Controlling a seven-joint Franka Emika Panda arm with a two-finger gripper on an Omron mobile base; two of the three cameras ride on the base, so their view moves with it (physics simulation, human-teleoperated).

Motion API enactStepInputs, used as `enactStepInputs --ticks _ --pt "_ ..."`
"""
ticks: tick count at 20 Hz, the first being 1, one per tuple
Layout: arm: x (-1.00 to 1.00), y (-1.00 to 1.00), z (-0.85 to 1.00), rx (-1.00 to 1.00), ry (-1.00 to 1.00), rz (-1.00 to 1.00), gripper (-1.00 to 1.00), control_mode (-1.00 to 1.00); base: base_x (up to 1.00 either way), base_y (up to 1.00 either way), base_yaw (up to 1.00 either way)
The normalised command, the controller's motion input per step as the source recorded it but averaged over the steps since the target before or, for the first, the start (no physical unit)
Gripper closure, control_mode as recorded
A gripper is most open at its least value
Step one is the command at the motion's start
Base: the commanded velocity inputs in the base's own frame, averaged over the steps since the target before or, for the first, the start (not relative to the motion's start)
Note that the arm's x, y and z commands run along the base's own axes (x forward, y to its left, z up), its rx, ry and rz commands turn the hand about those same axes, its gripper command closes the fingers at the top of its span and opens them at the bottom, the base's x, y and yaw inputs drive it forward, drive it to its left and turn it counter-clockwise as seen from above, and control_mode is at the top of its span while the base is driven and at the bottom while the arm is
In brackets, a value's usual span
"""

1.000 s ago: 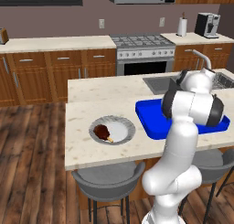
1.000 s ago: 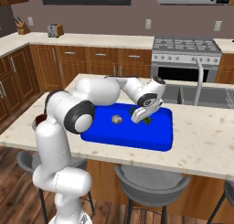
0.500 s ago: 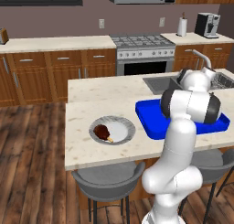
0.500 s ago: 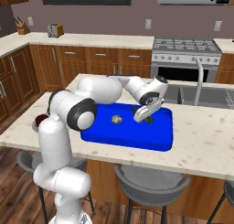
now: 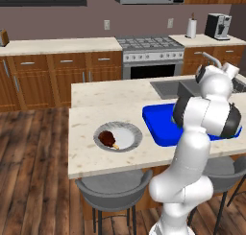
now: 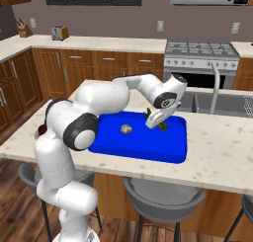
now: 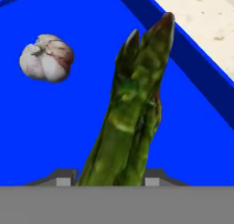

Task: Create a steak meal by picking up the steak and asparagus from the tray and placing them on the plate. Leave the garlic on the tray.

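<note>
2 jaws clamp the asparagus (image 7: 132, 113) between them above the tray (image 7: 192, 109).

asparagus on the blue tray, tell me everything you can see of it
The bundle of thin dark green asparagus stalks has mottled yellow-green stems and pointed darker tips. It lies over the bright blue rectangular tray, apart from the pale round garlic bulb, with the two-finger gripper closed around its lower end.
</note>
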Motion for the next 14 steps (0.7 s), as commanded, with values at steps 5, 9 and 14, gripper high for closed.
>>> enactStepInputs --ticks 5,9,14 --pt "-0.76 0.44 0.87 -0.03 -0.01 0.0 1.0 -1.0 0.0 0.0 0.0" --pt "-0.59 0.77 0.68 -0.06 0.0 -0.01 1.0 -1.0 0.0 0.0 0.0" --pt "-0.46 0.86 0.51 -0.04 0.08 -0.07 1.0 -1.0 0.0 0.0 0.0"
